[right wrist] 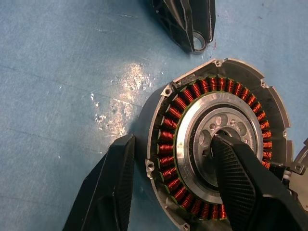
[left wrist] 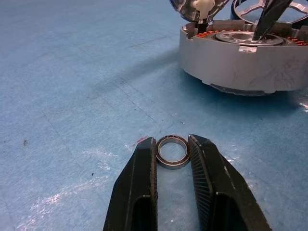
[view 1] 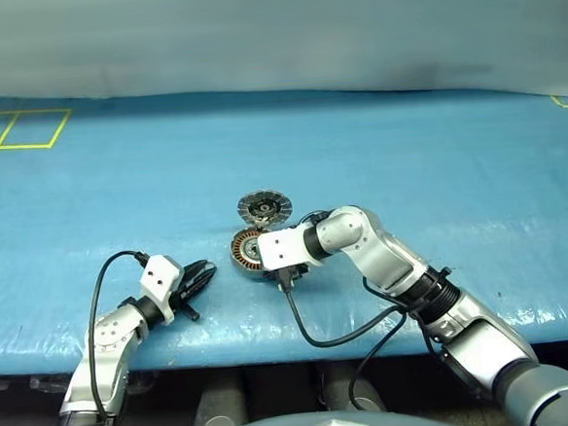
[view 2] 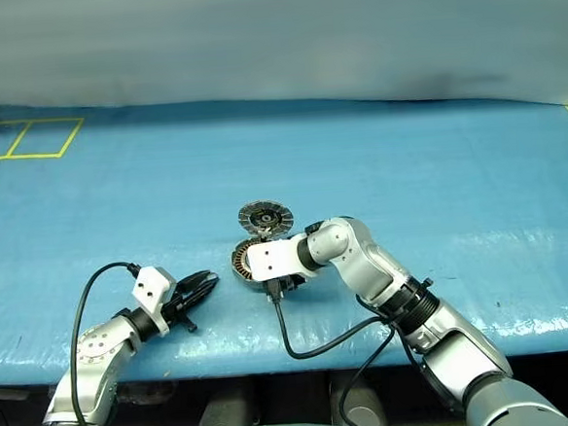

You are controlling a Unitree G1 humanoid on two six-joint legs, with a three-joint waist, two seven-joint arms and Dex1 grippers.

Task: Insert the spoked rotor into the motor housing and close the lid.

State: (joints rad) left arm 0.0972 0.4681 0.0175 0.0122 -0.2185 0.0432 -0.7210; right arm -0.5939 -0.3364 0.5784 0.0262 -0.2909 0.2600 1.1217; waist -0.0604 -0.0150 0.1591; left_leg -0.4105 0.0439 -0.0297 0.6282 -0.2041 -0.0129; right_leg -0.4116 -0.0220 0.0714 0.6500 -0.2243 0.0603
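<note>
While your right hand (right wrist: 168, 192) hangs over the motor housing (right wrist: 216, 144) near the middle of the blue counter (view 1: 406, 146), its fingers stand apart, one over the hub and one outside the rim, gripping the side of the housing between them. The lid (view 1: 264, 208) lies just beyond the housing, touching or nearly so. To the left, your left hand (left wrist: 172, 159) is clenched on a small washer ring (left wrist: 173, 151).
</note>
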